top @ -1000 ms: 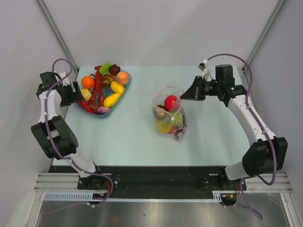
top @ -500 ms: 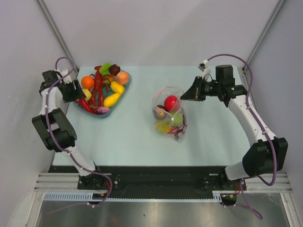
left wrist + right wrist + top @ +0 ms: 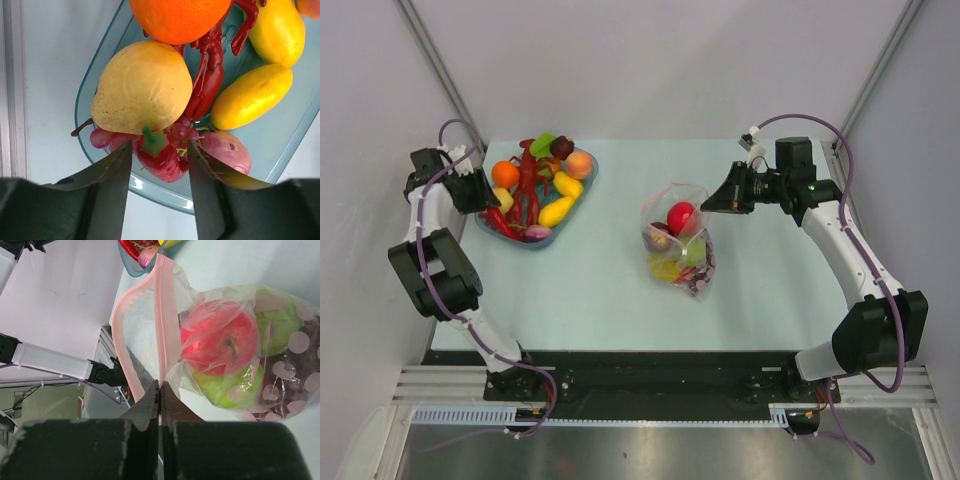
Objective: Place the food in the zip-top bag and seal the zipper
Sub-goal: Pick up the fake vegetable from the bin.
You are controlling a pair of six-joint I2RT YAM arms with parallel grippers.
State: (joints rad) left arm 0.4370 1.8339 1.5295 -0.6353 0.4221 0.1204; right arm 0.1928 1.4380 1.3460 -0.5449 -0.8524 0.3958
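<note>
The zip-top bag (image 3: 678, 240) lies mid-table with a red apple (image 3: 220, 337), green pieces (image 3: 222, 387) and purple grapes inside. Its mouth is open, the pink zipper (image 3: 161, 315) strips apart. My right gripper (image 3: 708, 203) is shut on the zipper strip at the bag's far right corner, also seen in the right wrist view (image 3: 160, 390). My left gripper (image 3: 490, 195) is open at the left edge of the dish; in the left wrist view (image 3: 157, 165) its jaws flank a red pepper (image 3: 160, 157) under a yellow pear (image 3: 142, 87). An orange (image 3: 177, 17) lies beyond.
The blue-rimmed dish (image 3: 582, 192) at the back left holds a red lobster (image 3: 527, 180), yellow pieces (image 3: 557, 210), a peach (image 3: 580, 163) and pink grapes (image 3: 102, 137). The table's left edge (image 3: 455, 260) runs close beside my left arm.
My left gripper has shifted slightly up and right along the dish's left rim. The right arm and the bag have not moved.
</note>
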